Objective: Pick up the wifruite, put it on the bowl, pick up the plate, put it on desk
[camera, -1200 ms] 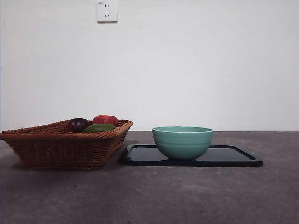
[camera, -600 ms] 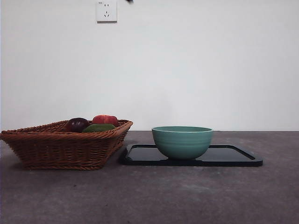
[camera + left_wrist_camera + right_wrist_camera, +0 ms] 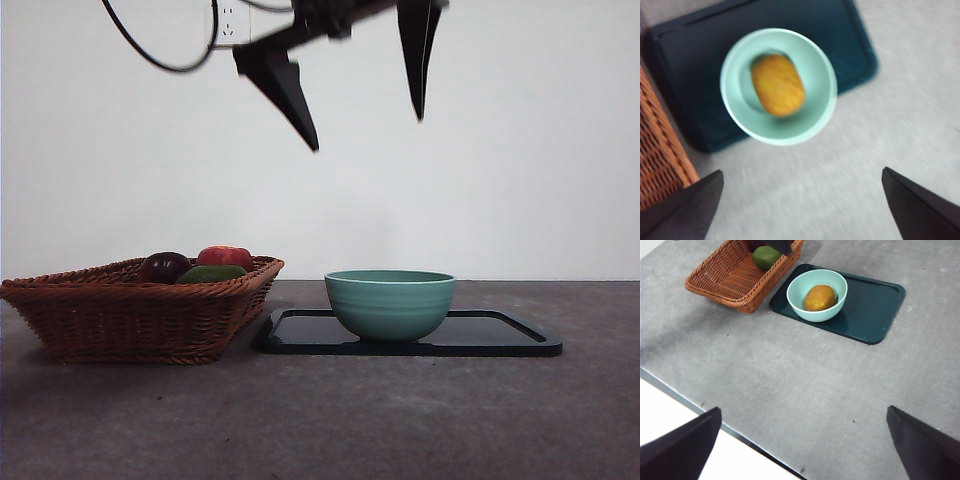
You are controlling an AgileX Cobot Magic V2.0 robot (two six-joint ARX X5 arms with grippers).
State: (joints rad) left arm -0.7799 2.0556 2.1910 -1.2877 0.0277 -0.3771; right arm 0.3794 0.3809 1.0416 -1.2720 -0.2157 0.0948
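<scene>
The yellow-orange fruit (image 3: 778, 85) lies inside the green bowl (image 3: 815, 122), down at the bottom, but the first part of the job looks still to be done. The bowl stands on the black tray (image 3: 500, 338), and the tray lies flat on the grey desk (image 3: 330, 420), just beside the brown basket (image 3: 140, 315). In the basket the front view shows a red apple (image 3: 226, 256), a green fruit (image 3: 212, 273) and a dark fruit (image 3: 165, 266). The left gripper (image 3: 365, 135) hangs high above the bowl with its two jaws spread wide and nothing between them. The right gripper (image 3: 802, 440) waits farther back, up over the near part of the desk, and its jaws are wide apart too, holding nothing. What comes next is likely picking up the fruit, then the plate part of the job, and the black tray seems to be the only flat thing that fits that word. The tray looks thin, stiff and smooth, so it may be slippery. The bowl looks hard and breakable, and with the fruit in it the load sits to the basket side of the tray. A good place to take hold would be the raised rim at the bare end of the tray, away from the bowl. If the tray tips, the bowl could slide and the round fruit could roll around inside it.
</scene>
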